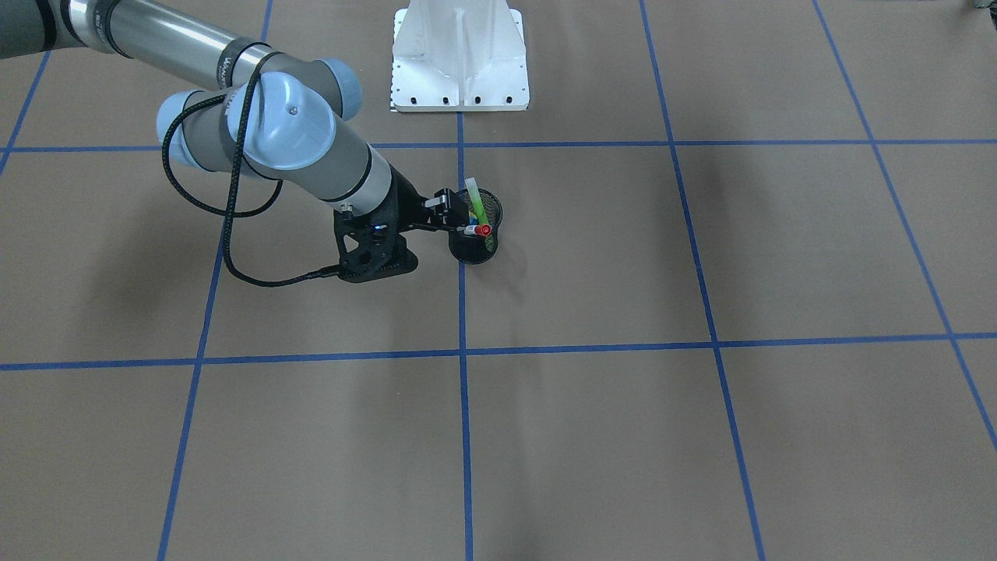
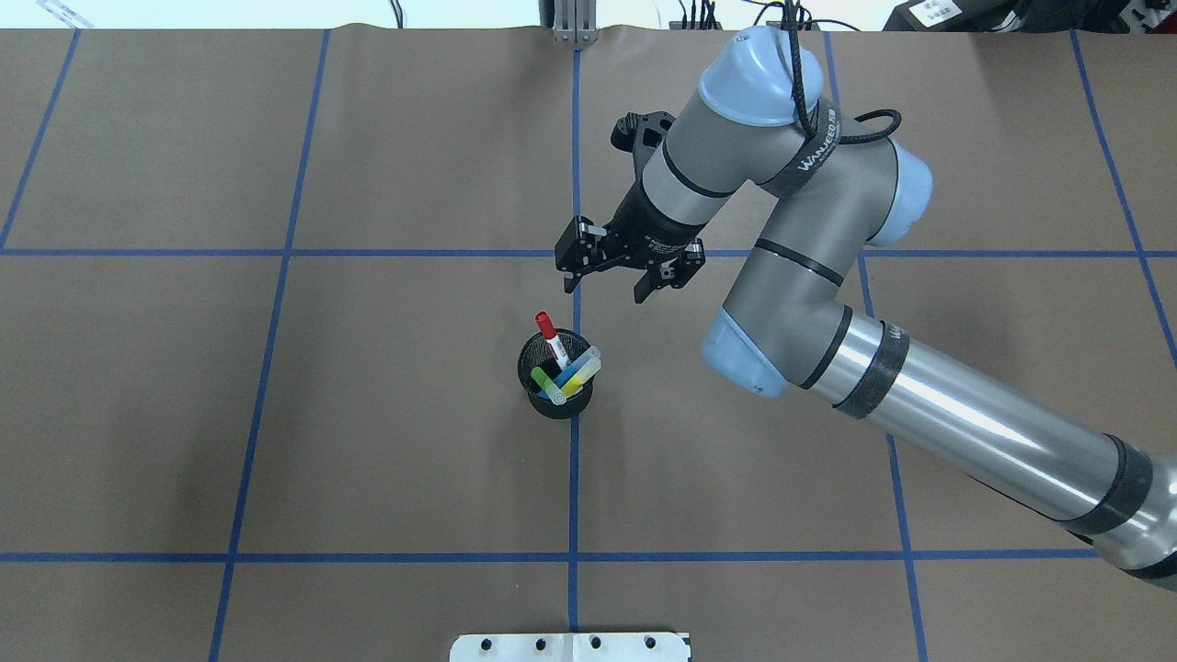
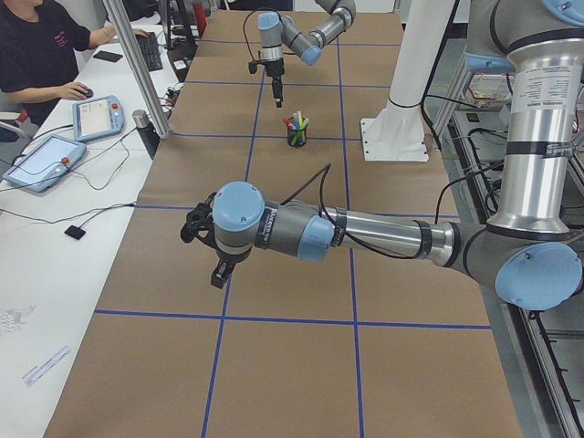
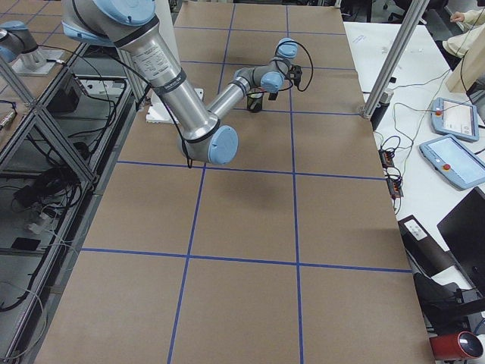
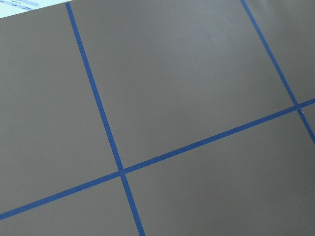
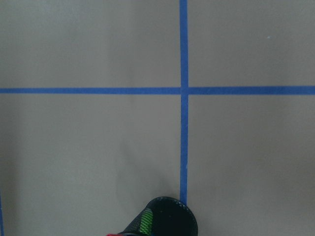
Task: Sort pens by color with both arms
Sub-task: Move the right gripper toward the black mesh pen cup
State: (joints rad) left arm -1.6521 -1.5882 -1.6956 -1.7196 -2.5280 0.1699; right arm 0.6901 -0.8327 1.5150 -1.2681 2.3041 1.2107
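Several pens stand in a black mesh cup (image 2: 555,401) near the table's middle: red pen (image 2: 550,336), blue pen (image 2: 574,370), yellow pen (image 2: 585,377) and green pen (image 2: 548,385). My right gripper (image 2: 614,274) hangs open and empty, above and just beyond the cup on the operators' side. From across the table the right gripper (image 1: 456,215) overlaps the cup (image 1: 477,248), where the green pen (image 1: 474,198) and red pen (image 1: 480,231) show. The right wrist view catches part of the cup and its pens. My left gripper (image 3: 215,270) hovers over bare table far from the cup (image 3: 297,137); it is empty, but I cannot tell whether it is open or closed.
Brown paper with a blue tape grid (image 2: 574,555) covers the table. A white metal pedestal (image 1: 459,58) stands at the robot's side. A person (image 3: 41,55) sits at a side desk with tablets (image 3: 44,162) beyond the table's far edge.
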